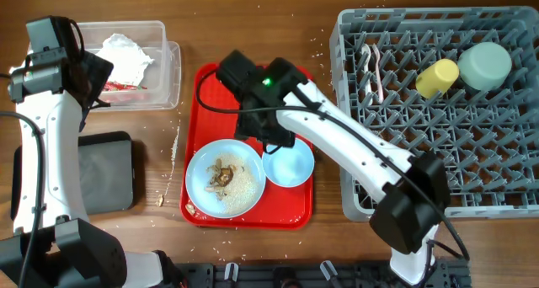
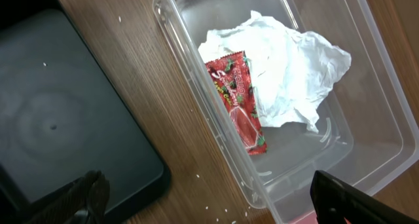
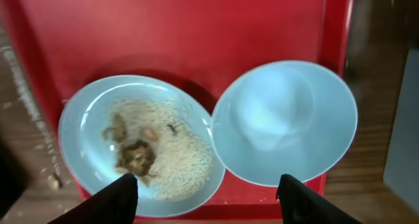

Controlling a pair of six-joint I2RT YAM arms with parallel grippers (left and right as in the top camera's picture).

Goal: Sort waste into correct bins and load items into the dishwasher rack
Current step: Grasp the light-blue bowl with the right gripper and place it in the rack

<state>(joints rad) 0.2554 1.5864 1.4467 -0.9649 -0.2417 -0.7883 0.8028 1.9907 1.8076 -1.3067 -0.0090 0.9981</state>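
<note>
A crumpled white napkin (image 2: 288, 73) and a red wrapper (image 2: 239, 99) lie in the clear tub (image 2: 366, 67), which is at the table's top left (image 1: 168, 73). My left gripper (image 2: 216, 207) is open and empty above the tub's near edge and the black tray (image 2: 59, 119). The light blue plate (image 3: 85, 126) holds brown food scraps (image 3: 134, 155) and rice. The light blue bowl (image 3: 285, 122) sits beside it, empty. My right gripper (image 3: 209, 198) is open above both. The grey rack (image 1: 438, 136) holds the yellow-green cup (image 1: 437, 76) and the pale green bowl (image 1: 485, 65).
Plate and bowl rest on a larger red tray (image 1: 253, 216) in the middle. The black tray (image 1: 105, 170) lies left of it. A thin white utensil (image 1: 371, 65) lies in the rack's left part. Rice grains are scattered on the wooden table.
</note>
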